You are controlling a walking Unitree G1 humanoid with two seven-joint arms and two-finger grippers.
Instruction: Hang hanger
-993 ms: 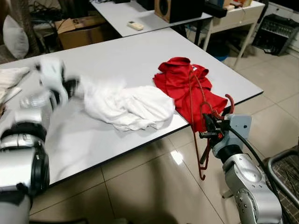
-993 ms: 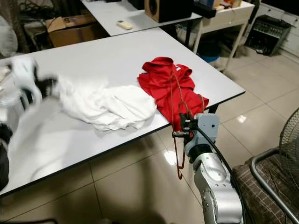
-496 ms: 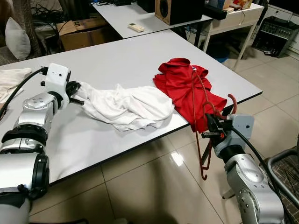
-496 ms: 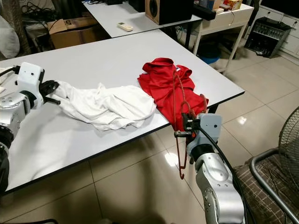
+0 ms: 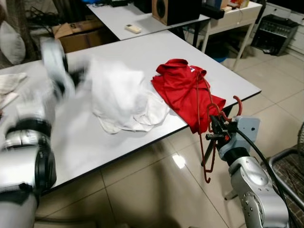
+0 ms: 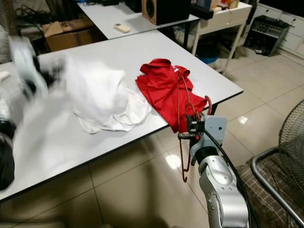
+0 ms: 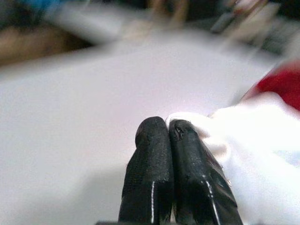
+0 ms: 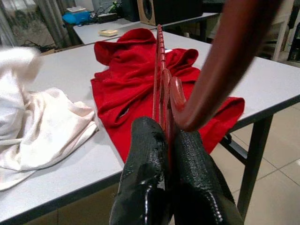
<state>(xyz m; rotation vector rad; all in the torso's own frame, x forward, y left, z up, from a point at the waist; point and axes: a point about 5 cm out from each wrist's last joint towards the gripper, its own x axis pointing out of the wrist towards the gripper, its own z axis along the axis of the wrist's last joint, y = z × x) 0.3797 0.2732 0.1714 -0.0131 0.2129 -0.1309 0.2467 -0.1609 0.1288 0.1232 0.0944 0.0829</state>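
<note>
Off the white table's [image 5: 142, 57] near edge | right gripper [image 5: 214, 129] clamped on thin dark-red rigid hanger [image 5: 207, 156], dangling below the edge, light, best held at hook neck | left gripper [image 7: 168, 136] pinching soft white cloth [image 5: 121, 97] above tabletop | red shirt [image 5: 183, 90] draped on table's corner

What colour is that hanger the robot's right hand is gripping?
Dark red, like the shirt. The thin plastic hanger shows best in the right wrist view, pinched in the right gripper.
</note>
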